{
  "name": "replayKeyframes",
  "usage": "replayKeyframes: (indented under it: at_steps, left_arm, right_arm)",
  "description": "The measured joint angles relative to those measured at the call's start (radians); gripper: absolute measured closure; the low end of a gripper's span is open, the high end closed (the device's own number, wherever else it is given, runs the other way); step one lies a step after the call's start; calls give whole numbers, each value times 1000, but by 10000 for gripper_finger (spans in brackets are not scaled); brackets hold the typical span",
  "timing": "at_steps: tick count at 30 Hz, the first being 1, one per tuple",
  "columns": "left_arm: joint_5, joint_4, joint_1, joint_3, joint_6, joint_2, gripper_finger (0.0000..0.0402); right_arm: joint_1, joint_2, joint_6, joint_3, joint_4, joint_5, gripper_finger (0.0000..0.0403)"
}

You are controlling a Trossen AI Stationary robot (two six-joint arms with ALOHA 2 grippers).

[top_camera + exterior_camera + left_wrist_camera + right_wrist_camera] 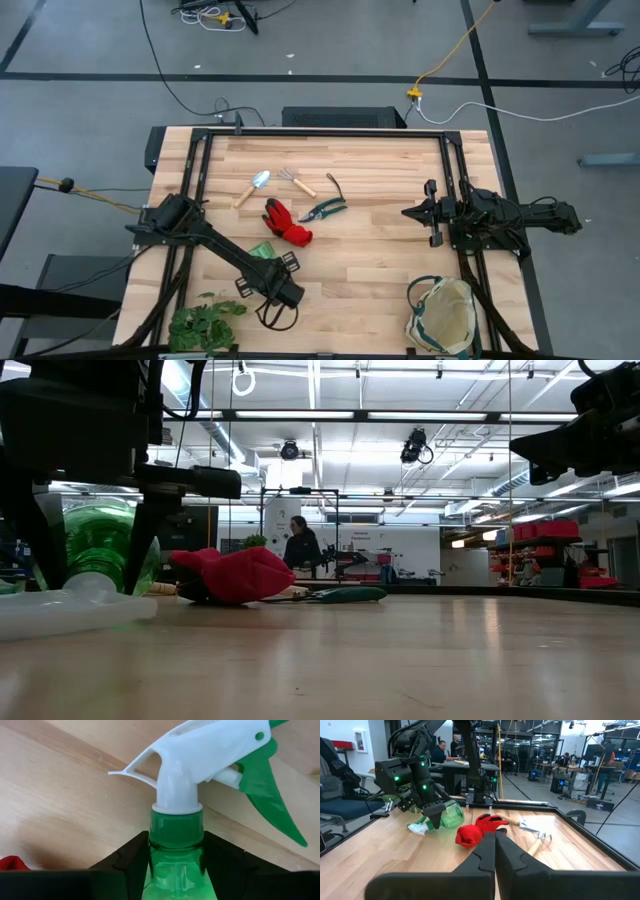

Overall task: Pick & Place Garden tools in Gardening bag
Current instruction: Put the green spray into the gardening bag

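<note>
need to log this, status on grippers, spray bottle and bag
Left gripper holding spray bottle lying on table. Right gripper shut, empty, waiting. Gardening bag empty-looking, path clear.

Cut off and hidden parts
The green spray bottle (pixel 177 865) body runs off the left wrist view's edge; the pruning shears (pixel 345 595) sit in plain view beside the red glove (pixel 235 573)

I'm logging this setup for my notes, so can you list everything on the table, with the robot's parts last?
spray bottle: one, green, white trigger head, lying near front left, gripped
glove: one, red, centre
trowel: one, silver, wooden handle, back left of centre
rake: one, wooden handle, beside trowel
shears: one, dark, right of glove
plant: one, leafy green, front left
bag: one, cream, green trim, front right
left pincer: holding the bottle's neck
right pincer: shut, empty, right side
</note>
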Motion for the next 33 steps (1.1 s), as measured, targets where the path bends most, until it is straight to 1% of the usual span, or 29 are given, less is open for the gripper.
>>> replayKeyframes:
  at_steps: [3, 11, 15, 25, 33]
  left_arm:
    - [0, 0, 0, 0, 0, 0, 235]
    - [0, -7, 0, 0, 0, 0, 227]
    - [1, -8, 0, 0, -1, 0, 235]
    - [1, -15, 0, 0, -1, 0, 234]
    - [1, -52, 0, 0, -6, 0, 235]
  right_arm:
    - [0, 0, 0, 0, 0, 0, 401]
    - [0, 0, 0, 0, 0, 0, 401]
    - [0, 0, 0, 0, 0, 0, 401]
    - [0, 0, 0, 0, 0, 0, 401]
    - [0, 0, 0, 0, 0, 0, 401]
